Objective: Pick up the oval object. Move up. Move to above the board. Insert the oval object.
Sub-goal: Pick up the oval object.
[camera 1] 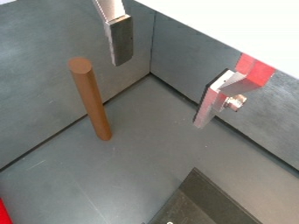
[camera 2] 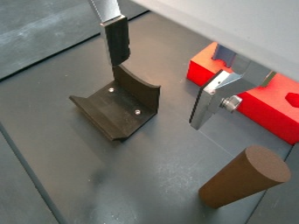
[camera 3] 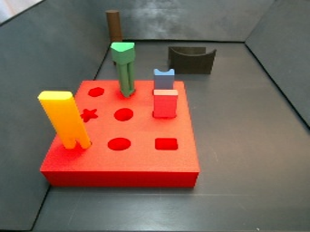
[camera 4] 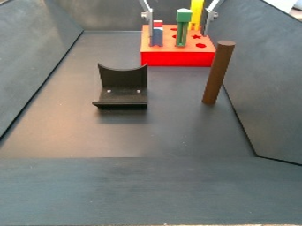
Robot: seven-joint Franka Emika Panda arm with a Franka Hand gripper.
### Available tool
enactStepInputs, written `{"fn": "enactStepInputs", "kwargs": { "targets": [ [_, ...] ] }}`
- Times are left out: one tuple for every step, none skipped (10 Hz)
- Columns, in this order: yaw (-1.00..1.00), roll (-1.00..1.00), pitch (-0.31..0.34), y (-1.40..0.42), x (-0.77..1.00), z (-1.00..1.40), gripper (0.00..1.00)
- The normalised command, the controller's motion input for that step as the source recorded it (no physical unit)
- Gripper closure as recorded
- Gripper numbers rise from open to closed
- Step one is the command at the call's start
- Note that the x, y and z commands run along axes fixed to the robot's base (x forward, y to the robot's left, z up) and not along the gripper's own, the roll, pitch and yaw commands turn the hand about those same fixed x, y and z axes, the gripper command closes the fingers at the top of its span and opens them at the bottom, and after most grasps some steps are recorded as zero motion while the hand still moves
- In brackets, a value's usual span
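Note:
The oval object (camera 1: 89,98) is a tall dark-brown peg standing upright on the grey floor by the side wall, seen in both wrist views (camera 2: 244,178) and both side views (camera 4: 217,73) (camera 3: 112,23). The board (camera 3: 121,154) is a thick red block with shaped holes, also visible in a side view (camera 4: 177,58) and a wrist view (camera 2: 263,96). My gripper (camera 1: 166,74) hangs open above the floor, well apart from the peg, with nothing between its fingers (camera 2: 117,42). Both fingers sit well clear of the board.
The dark fixture (camera 2: 117,109) (camera 4: 120,86) stands on the floor below the gripper. A yellow peg (camera 3: 63,118), a green peg, a blue peg and a red peg (camera 3: 164,92) stand in the board. Grey walls (camera 4: 48,53) enclose the floor.

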Motion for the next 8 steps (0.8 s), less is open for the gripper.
{"fn": "enactStepInputs", "kwargs": {
  "targets": [
    [0.0, 0.0, 0.0, 0.0, 0.03, 0.0, 0.0],
    [-0.04, 0.0, -0.043, 0.0, -0.42, -0.07, 0.0],
    [-0.25, -0.02, -0.089, 0.0, -0.96, 0.0, 0.0],
    [-0.09, -0.04, -0.1, 0.0, -1.0, 0.0, 0.0],
    [-0.01, -0.03, -0.134, 0.0, -1.0, 0.14, 0.0],
    [-0.06, 0.0, -0.139, 0.0, -1.0, 0.08, 0.0],
    [-0.07, 0.0, -0.136, 0.0, -1.0, -0.07, 0.0],
    [-0.1, 0.03, -0.111, -0.02, -1.0, -0.05, 0.0]
  ]
}}
